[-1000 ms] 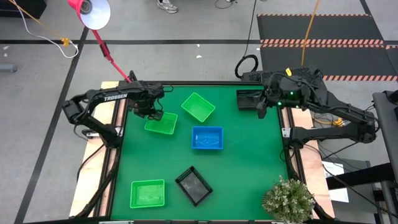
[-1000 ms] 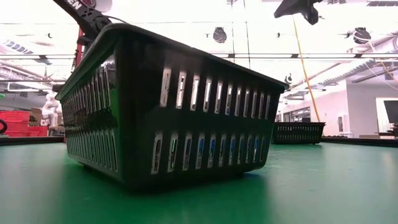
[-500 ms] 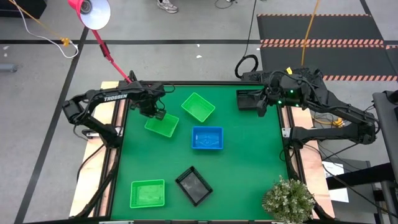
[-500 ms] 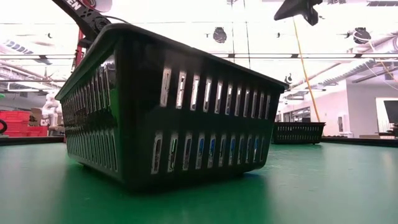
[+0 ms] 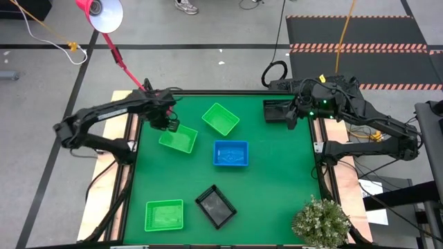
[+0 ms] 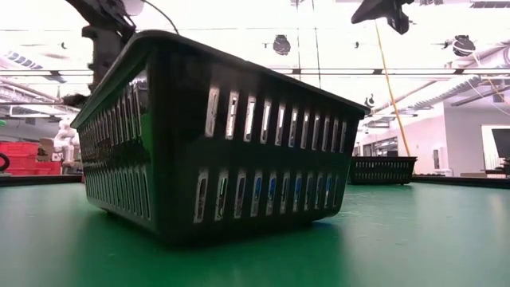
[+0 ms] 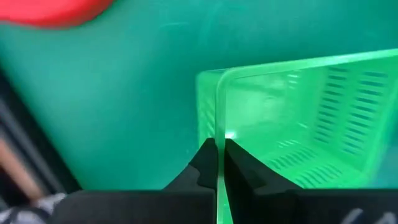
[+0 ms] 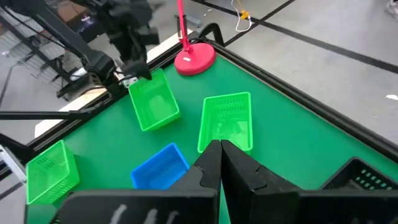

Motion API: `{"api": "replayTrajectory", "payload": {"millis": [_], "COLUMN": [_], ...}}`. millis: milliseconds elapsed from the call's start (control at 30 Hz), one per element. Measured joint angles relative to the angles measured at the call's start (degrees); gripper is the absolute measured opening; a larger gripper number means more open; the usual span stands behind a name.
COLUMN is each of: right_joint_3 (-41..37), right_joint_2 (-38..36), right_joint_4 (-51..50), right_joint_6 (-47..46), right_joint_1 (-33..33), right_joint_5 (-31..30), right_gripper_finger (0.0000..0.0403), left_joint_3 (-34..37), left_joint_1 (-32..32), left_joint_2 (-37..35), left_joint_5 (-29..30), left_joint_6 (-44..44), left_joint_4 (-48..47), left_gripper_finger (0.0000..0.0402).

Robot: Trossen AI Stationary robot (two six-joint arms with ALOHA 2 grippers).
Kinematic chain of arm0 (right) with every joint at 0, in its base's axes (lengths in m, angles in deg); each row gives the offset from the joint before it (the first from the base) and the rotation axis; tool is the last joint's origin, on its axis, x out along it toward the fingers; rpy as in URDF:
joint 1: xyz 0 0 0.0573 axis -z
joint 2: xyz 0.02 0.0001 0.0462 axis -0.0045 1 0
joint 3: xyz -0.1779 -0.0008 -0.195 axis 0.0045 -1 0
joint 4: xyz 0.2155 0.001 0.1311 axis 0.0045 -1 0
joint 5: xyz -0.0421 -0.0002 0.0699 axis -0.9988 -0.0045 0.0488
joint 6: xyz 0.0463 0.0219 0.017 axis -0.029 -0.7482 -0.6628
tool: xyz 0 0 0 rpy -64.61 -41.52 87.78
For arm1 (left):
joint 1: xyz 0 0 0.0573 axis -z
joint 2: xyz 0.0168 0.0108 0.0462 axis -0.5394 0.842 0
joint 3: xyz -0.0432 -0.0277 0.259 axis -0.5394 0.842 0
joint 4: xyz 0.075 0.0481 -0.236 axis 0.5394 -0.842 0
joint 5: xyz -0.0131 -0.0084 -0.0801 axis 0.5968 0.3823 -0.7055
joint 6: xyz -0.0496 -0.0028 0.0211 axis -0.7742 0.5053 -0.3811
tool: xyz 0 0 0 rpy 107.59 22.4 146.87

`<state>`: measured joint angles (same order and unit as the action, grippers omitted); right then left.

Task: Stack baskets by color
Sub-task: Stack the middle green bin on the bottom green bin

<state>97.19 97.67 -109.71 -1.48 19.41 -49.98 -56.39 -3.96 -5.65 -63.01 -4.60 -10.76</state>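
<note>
Left gripper (image 5: 171,125) pinched on the rim of a green basket (image 5: 178,140) at the table's far left, fingers (image 7: 205,163) closed narrow either side of the thin plastic wall (wrist view shows the rim edge running right between them); basket sits just below the gripper in the high view, slightly skewed; slotted sides, glossy translucent plastic, shallow rectangle. Second green basket (image 5: 221,119) near it toward the middle back, rotated; blue basket (image 5: 230,153) at centre, same slotted shape; third green basket (image 5: 165,215) at front left; black basket (image 5: 215,206) just beside it at front centre, turned diagonal, filling the low view with its rows of vertical slots. Right gripper (image 5: 289,119) closed empty, hovering at the back right by another black basket (image 5: 276,111) at the table's edge. Table (image 5: 277,180) is flat green matte. Red lamp base (image 8: 194,60) round, at the far left corner.
</note>
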Motion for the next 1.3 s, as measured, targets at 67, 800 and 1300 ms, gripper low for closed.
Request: {"api": "replayTrajectory", "payload": {"millis": [67,800,1300], "right_joint_3": [0.0,0.0,0.0], "right_joint_2": [0.0,0.0,0.0], "right_joint_4": [0.0,0.0,0.0], "right_joint_6": [-0.2,-7.9,-13.9], "right_joint_1": [0.0,0.0,-3.6], "right_joint_5": [0.2,0.2,-0.4], "right_gripper_finger": [0.0000,0.0000,0.0000], "left_joint_3": [0.0,-14.3,-28.1], "left_joint_1": [0.5,27.3,61.6], "left_joint_2": [-4.3,-28.6,-13.1], "left_joint_5": [0.0,-0.7,16.1], "left_joint_6": [-2.0,-36.2,-61.1], "left_joint_4": [-1.8,-12.3,-11.3], "left_gripper_finger": [0.0007,0.0006,0.0005]}}
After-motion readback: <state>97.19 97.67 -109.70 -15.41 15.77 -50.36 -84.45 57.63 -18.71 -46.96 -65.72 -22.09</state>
